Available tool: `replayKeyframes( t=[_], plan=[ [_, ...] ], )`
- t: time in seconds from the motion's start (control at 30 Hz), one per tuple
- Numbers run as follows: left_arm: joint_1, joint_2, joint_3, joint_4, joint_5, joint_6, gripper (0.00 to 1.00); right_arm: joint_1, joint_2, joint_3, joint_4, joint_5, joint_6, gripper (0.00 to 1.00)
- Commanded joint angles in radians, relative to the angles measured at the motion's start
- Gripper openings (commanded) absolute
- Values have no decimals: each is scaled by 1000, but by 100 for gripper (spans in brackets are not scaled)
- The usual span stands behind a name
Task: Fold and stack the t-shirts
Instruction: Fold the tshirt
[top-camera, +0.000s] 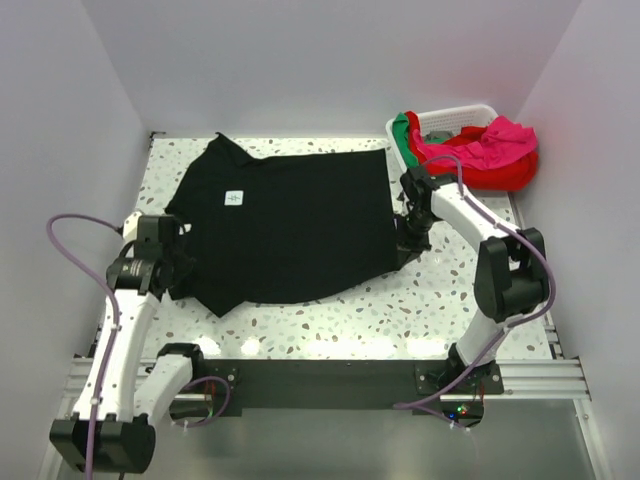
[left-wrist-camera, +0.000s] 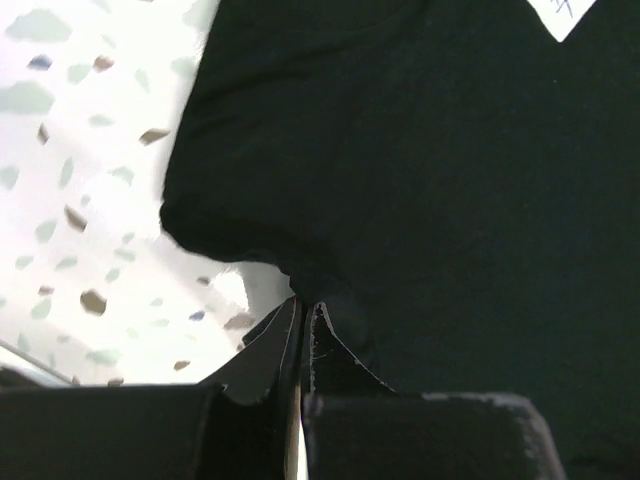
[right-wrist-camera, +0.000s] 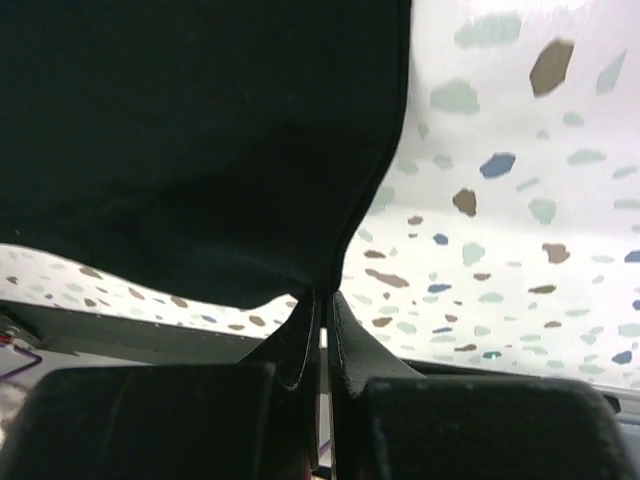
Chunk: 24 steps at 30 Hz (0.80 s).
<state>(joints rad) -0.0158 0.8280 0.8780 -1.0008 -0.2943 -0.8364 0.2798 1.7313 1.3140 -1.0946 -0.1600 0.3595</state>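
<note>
Speckled white bench (top-camera: 450, 290) in a white-walled cell: plain black cloth t-shirt (top-camera: 290, 220) lies mid-bench with its near edge lifted, left gripper (left-wrist-camera: 302, 305) clamped on its near-left sleeve edge, right gripper (right-wrist-camera: 322, 297) clamped on its near-right hem corner; flattening looks done, first fold under way, needing both arms to lift in step.

White arm links (top-camera: 122, 338), black joints (top-camera: 508, 282), looping lilac cables (top-camera: 52, 236).

Bright even light, soft shadows, blurred wrist foregrounds
</note>
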Motion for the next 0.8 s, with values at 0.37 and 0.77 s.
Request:
replayKeyframes(
  t=[0.37,0.77],
  plan=[
    [-6,339,213,381,93,258,0,-42,236,310,6,-30,19,0],
    [4,539,361,450,61,342,0,-99,405,542,6,-59,47,0]
  ],
)
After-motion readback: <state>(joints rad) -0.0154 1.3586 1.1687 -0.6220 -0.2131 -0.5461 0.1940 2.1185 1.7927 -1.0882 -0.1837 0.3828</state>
